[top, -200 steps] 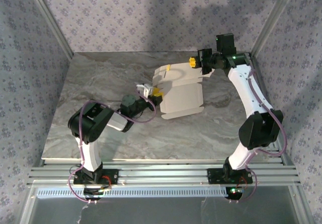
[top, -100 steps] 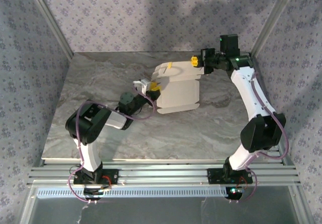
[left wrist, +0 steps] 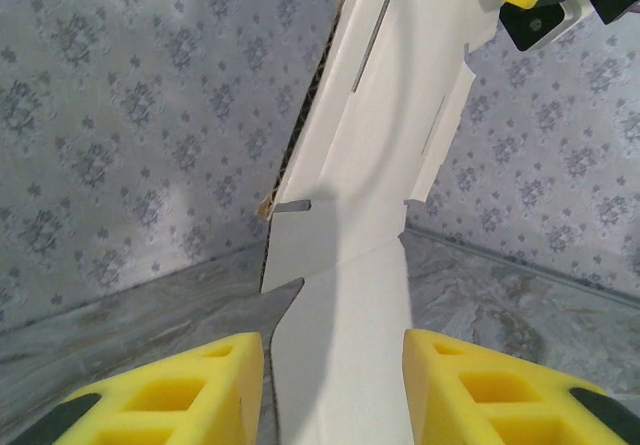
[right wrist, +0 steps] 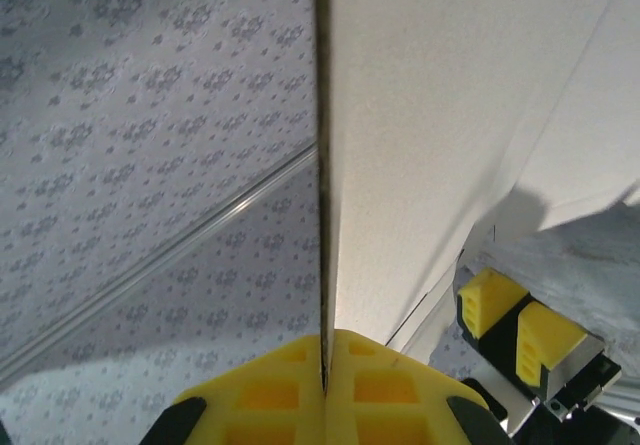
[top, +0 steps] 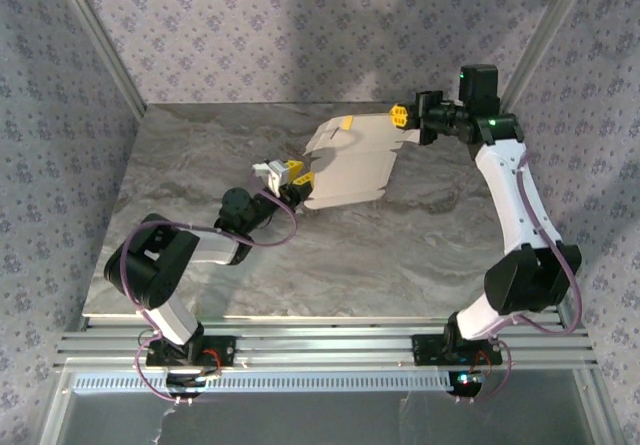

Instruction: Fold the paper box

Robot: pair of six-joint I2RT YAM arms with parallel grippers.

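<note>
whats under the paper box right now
The paper box is held tilted by the right gripper, and marbled table shows all around it. The patch directly beneath is covered by the card from above.

In the left wrist view the box (left wrist: 350,265) runs off the top and bottom edges; whether the left fingers (left wrist: 190,390) touch it cannot be told. The right wrist view crops the box at top and right, and the left gripper (right wrist: 515,323) at the bottom.

Paper box (top: 350,160) hangs tilted over the far middle of the worktop (top: 190,165): left claw (top: 285,173) at its near-left corner, right claw (top: 400,115) on its far-right edge.
</note>
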